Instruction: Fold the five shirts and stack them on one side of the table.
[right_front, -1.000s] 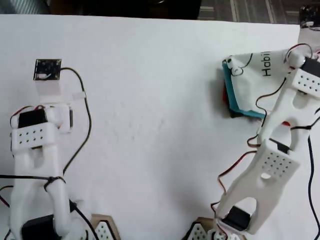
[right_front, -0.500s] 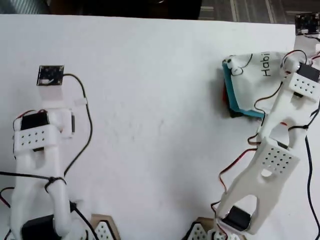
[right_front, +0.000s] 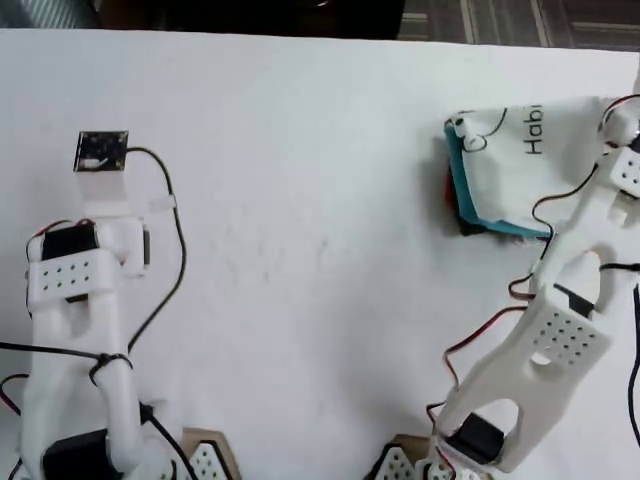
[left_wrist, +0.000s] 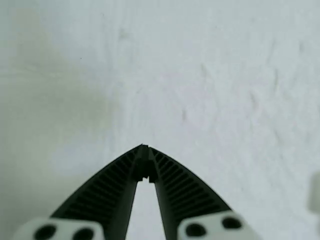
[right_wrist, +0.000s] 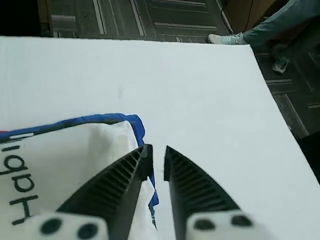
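**Stack at 2 o'clock, both grippers empty**

The stack (right_front: 500, 175) sits at 2 o'clock on the table (right_front: 300, 250) in the high view, close to the 3 o'clock edge. The white shirt (right_front: 520, 160) is on top. The teal shirt (right_front: 462, 185) pokes out under it on the 9 o'clock side.

The right gripper (right_wrist: 156, 150) hangs over the stack's 3 o'clock edge. Its jaws stand a narrow gap apart with nothing between them. The left gripper (left_wrist: 144, 149) is at 9 o'clock over bare table, tips pressed together, holding nothing.

Risks:
- The right gripper is very near the top shirt's hem, so any drag could catch the cloth and pull the fold open.
- The right arm (right_front: 540, 340) lies against the stack's 4 o'clock corner, so a sideways swing could shove the layers askew or toward the table edge.
- The wires (right_front: 560, 195) loop over the white shirt and may snag it.

Hard to tell:
- The shirt count is unclear. White and teal are plain, with a red sliver and something dark below, and a fifth cannot be made out.
- The stack's 3 o'clock side is cut off and partly covered by the arm, so its alignment there is unknown.
- Whether the task is finished cannot be confirmed.
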